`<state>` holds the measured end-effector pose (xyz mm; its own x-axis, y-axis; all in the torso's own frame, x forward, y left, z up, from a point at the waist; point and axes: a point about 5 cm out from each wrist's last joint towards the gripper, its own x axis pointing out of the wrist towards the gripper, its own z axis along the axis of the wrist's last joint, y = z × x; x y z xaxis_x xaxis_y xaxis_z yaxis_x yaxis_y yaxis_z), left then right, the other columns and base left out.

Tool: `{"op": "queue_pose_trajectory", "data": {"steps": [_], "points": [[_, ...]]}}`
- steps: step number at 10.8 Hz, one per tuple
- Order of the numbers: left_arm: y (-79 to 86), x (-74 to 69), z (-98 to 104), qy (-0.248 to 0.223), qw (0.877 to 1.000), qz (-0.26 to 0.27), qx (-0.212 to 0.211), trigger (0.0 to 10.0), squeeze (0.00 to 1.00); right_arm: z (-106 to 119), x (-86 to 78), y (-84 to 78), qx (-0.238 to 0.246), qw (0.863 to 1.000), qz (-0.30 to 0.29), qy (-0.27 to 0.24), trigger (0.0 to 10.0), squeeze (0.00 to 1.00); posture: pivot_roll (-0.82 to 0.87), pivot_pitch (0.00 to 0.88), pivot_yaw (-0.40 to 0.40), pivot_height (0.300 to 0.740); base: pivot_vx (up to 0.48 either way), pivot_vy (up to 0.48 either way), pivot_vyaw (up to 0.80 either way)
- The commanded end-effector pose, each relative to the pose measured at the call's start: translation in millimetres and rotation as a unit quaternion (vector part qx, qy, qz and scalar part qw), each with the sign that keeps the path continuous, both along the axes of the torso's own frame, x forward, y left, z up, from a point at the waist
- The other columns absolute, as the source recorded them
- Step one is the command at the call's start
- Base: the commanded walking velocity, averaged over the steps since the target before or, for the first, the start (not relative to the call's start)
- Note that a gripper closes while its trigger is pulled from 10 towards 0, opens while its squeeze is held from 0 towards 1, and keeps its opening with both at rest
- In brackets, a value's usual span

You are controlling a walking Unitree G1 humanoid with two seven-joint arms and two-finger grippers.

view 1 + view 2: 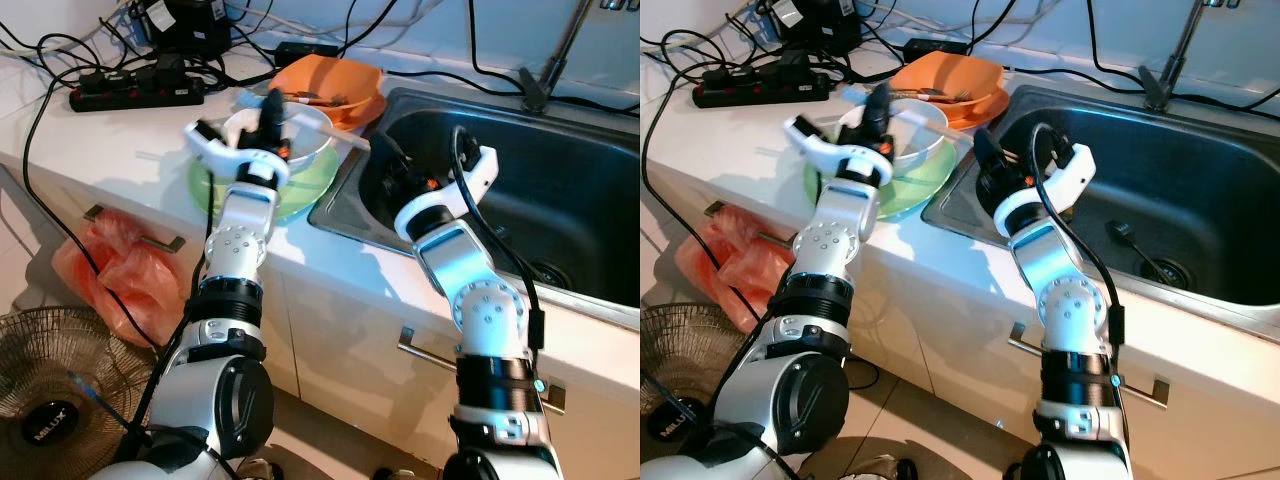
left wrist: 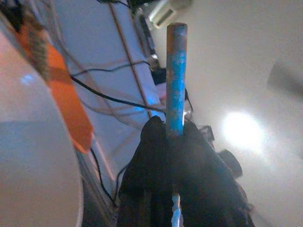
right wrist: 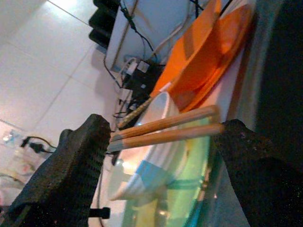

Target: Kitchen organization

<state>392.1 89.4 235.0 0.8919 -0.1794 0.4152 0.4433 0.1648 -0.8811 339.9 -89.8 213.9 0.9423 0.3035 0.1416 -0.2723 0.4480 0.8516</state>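
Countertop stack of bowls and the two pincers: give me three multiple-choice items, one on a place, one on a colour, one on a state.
1. Where is the white bowl?
A. in the sink
B. in the green bowl
C. on the floor

2. What colour is the bowl nearest the power strip?
A. white
B. black
C. purple

3. What state is the left pincer in?
A. open
B. shut on a stick
C. shut on a cable

Key: 1 B, it sits inside the green bowl. 2 A, the white bowl. 3 B, its fingers clamp the stick.

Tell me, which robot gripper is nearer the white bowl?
Left. The left gripper is over the round white bowl, pinching a blue-tipped stick; the right gripper hangs open above the steel sink's left edge.
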Motion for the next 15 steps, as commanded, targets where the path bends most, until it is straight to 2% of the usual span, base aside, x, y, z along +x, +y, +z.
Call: {"op": "queue_pose_trajectory", "data": {"steps": [1, 2, 3, 4, 7, 14, 15], "points": [[-53.4, -12.3, 4, 0.002, 0.997, -0.068, -0.04, 0.0, 0.0, 26, 0.8, 29.6, 0.054, 0.997, 0.036, -0.032, 10.0, 0.0, 0.01, 0.09, 0.066, 0.74, 0.0, 0.0, 0.0], [-56.2, -15.8, 2, 0.004, 0.996, -0.078, -0.034, 0.0, 0.0, 24, 1.9, 31.9, 0.058, 0.997, 0.04, -0.031, 10.0, 0.0, 0.01, 0.092, 0.066, 0.74, 0.0, 0.0, 0.0], [-58.1, -19.0, -1, 0.006, 0.996, -0.086, -0.03, 0.0, 0.0, 24, 2.1, 34.5, 0.064, 0.996, 0.045, -0.035, 9.0, 0.0, 0.02, 0.095, 0.063, 0.74, 0.0, 0.0, 0.0], [-58.4, -21.9, -2, 0.007, 0.996, -0.089, -0.028, 0.0, 0.0, 25, 3.1, 35.4, 0.067, 0.996, 0.049, -0.041, 0.0, 0.0, 0.03, 0.1, 0.064, 0.74, 0.0, 0.0, 0.0], [-54.1, -24.4, -7, 0.015, 0.995, -0.091, -0.024, 0.0, 0.0, 31, 10.3, 35.1, 0.061, 0.995, 0.058, -0.056, 0.0, 0.0, 0.03, 0.106, 0.063, 0.74, 0.0, 0.0, 0.0], [-50.4, -27.0, -14, 0.037, 0.996, -0.082, -0.021, 0.0, 0.0, 46, 18.2, 36.6, 0.087, 0.992, 0.047, -0.079, 0.0, 0.0, 0.04, 0.099, 0.069, 0.74, 0.0, 0.0, 0.0], [-50.0, -26.7, -15, 0.039, 0.996, -0.074, -0.016, 1.7, 0.0, 48, 18.5, 37.2, 0.091, 0.992, 0.046, -0.08, 0.0, 0.0, 0.04, 0.1, 0.07, 0.74, 0.0, 0.0, 0.0]]}}
